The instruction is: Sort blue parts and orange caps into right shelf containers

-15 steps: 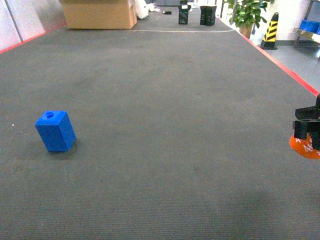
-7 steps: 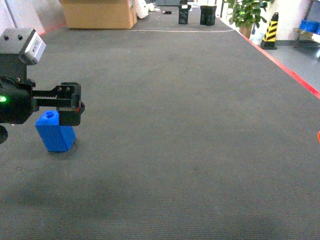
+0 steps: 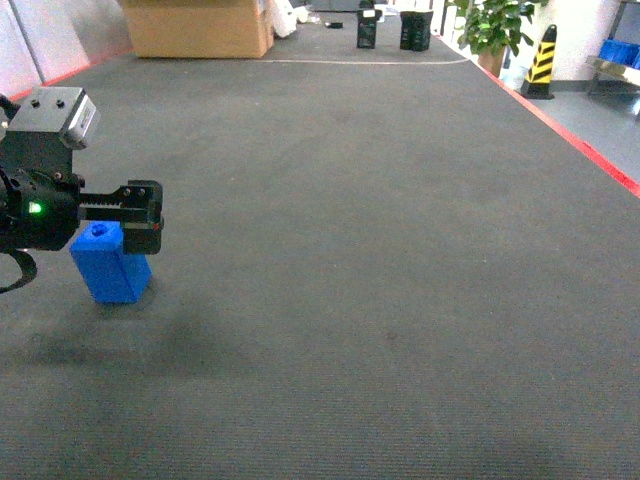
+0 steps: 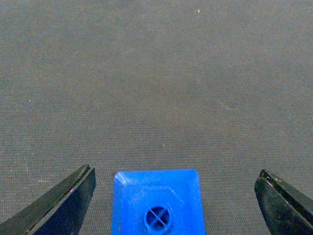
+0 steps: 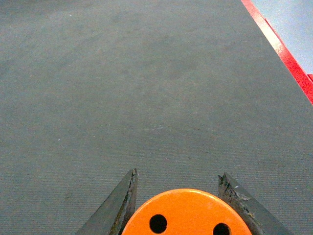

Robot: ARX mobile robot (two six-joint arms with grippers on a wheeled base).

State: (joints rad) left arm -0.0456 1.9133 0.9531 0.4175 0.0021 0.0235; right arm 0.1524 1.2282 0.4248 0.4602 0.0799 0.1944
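A blue part (image 3: 110,265) stands upright on the dark carpet at the left of the head view. My left gripper (image 3: 146,215) hangs just over its top, open. From the left wrist the blue part (image 4: 156,201) lies between the spread fingers of the left gripper (image 4: 176,171), with a gap on each side. My right gripper (image 5: 178,174) is shut on an orange cap (image 5: 188,213), whose flat top with two holes faces the camera; this gripper is out of the head view. Blue crates (image 3: 620,50) show at the far right edge.
Dark carpet covers the floor, edged on the right by a red line (image 3: 575,135). Far back stand a cardboard box (image 3: 198,28), black items (image 3: 367,30), a potted plant (image 3: 492,25) and a yellow-black cone (image 3: 542,62).
My left arm came in from the left and settled over the blue part, dropping clearly. The right gripper with the orange cap moved off the right edge of the head view.
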